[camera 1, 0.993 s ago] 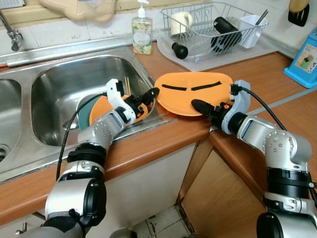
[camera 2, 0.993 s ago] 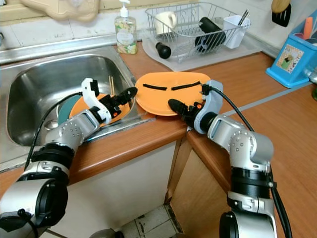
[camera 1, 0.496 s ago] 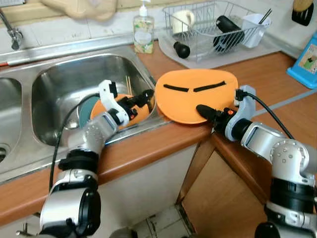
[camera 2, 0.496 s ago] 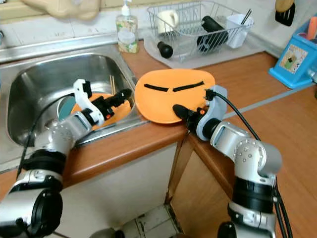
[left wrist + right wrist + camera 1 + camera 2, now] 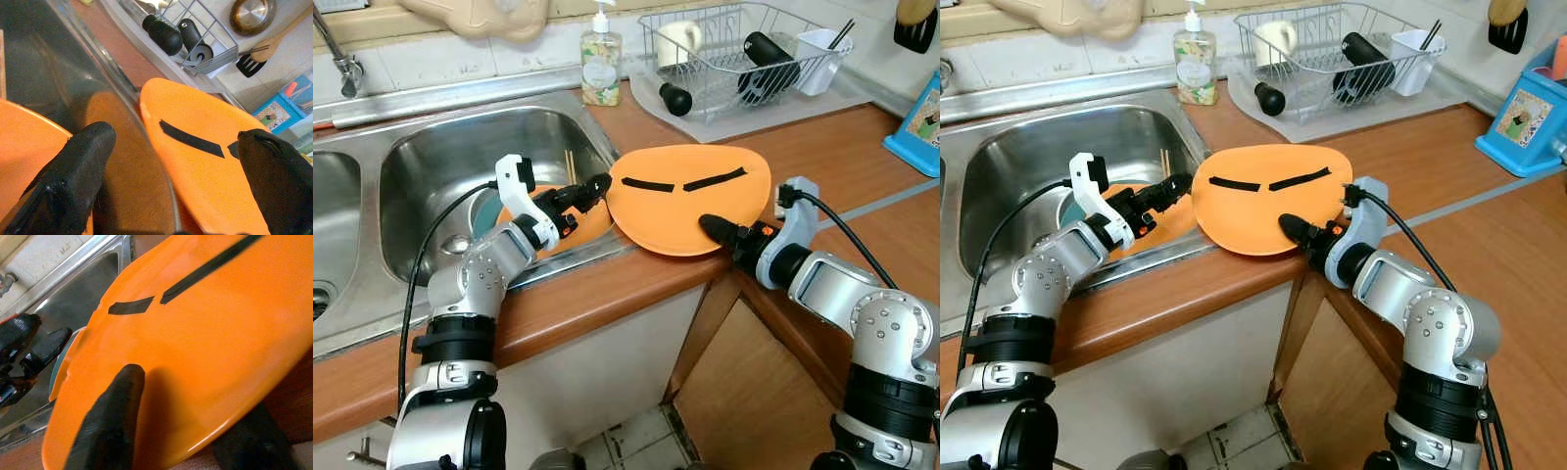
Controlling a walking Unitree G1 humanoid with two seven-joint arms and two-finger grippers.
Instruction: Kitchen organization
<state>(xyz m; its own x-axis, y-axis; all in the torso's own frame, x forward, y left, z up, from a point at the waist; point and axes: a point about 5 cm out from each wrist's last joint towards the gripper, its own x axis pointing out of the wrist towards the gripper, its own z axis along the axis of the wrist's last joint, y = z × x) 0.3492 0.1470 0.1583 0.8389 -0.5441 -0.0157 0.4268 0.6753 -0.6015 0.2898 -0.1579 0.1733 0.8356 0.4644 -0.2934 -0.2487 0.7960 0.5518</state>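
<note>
Since a second ago that big orange plate [image 5: 690, 196] slid toward the sink [image 5: 440, 157] — right gripper [image 5: 720, 231] pinching its near rim, left gripper [image 5: 590, 187] spread beside its edge. One-sided grip; it might tip onto the orange dish [image 5: 524, 211] below.

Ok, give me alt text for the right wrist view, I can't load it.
The right gripper clamps the near rim of a large orange plate marked with two black strips, one finger on top and one beneath. Beyond its far edge, the left gripper hovers over the steel sink.
</note>
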